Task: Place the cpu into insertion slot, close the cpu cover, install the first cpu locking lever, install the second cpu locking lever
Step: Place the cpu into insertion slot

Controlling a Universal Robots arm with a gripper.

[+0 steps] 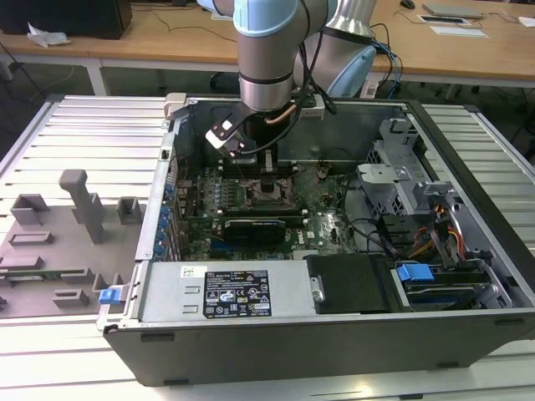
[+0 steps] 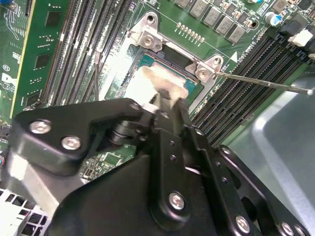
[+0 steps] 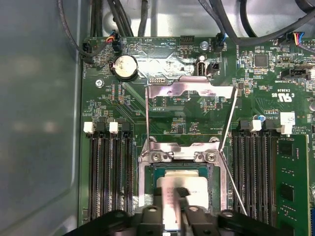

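Observation:
The cpu point(image 3: 193, 181) point(image 2: 141, 83), pale silvery-grey, lies flat inside the insertion slot point(image 3: 144, 183) point(image 2: 170, 60) on the green motherboard. The cpu cover point(image 3: 189, 89) is swung open and stands back from the slot. Two thin wire locking levers point(image 3: 147, 118) point(image 3: 229, 123) run alongside it, unlatched; one lever point(image 2: 261, 83) sticks out over the memory slots. My gripper point(image 3: 174, 199) point(image 2: 168, 102) point(image 1: 266, 185) hangs straight down over the cpu's near half, fingers drawn close together with nothing clearly between them. Whether the tips touch the cpu's top I cannot tell.
Long memory slots point(image 3: 106, 172) point(image 3: 252, 172) flank the socket, and a green card point(image 3: 290, 187) stands beside them. A black graphics card point(image 1: 255, 227), power supply point(image 1: 226, 292) and drive cage point(image 1: 401, 184) crowd the open case. A grey fixture plate point(image 1: 67, 225) lies at the exterior view's left.

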